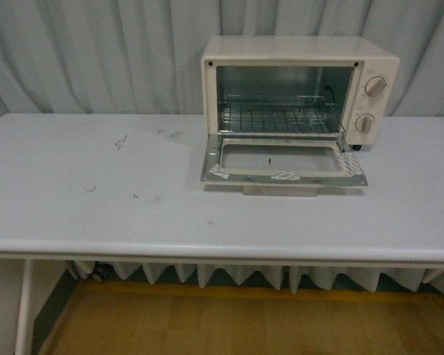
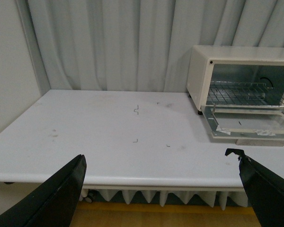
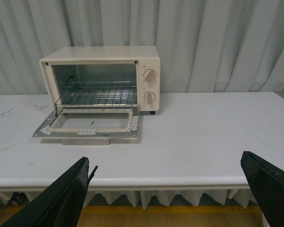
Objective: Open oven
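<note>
Nearest the cameras: left gripper [image 2: 161,182] with dark fingers [image 2: 57,196] spread wide and holding nothing, hanging off the near edge of the surface [image 2: 109,137]. Same for the right gripper [image 3: 165,187]: fingers [image 3: 66,196] parted, empty, short of the edge. Neither arm visible in the front view.

Below the edge: wooden floor [image 1: 229,325], a yellow strip along it, and the pleated hem of the curtain [image 1: 96,52] showing under the surface. One white leg [image 1: 24,303] at the left.

On the white surface: small dark pen-like marks [image 1: 120,141] and faint smudges on the left half, well apart from the appliance. Nothing between the grippers and the appliance.

Farther back, right of centre and near the rear edge: the cream toaster oven [image 1: 300,52], door [image 1: 283,166] swung fully down and lying flat toward the near side, glass pane facing up. Pieces of patterned tape [image 1: 285,175] on the door's metal frame, at the front rim and both corners. Beige bar handle [image 1: 281,191] peeking out under the door's front edge. Wire rack [image 1: 277,117] inside the open metal cavity. Two round beige knobs [image 1: 375,86] stacked on the right panel.

Behind everything: grey-white pleated curtain across the whole width; plain wall [image 2: 9,71] to the far left in the left wrist view.
</note>
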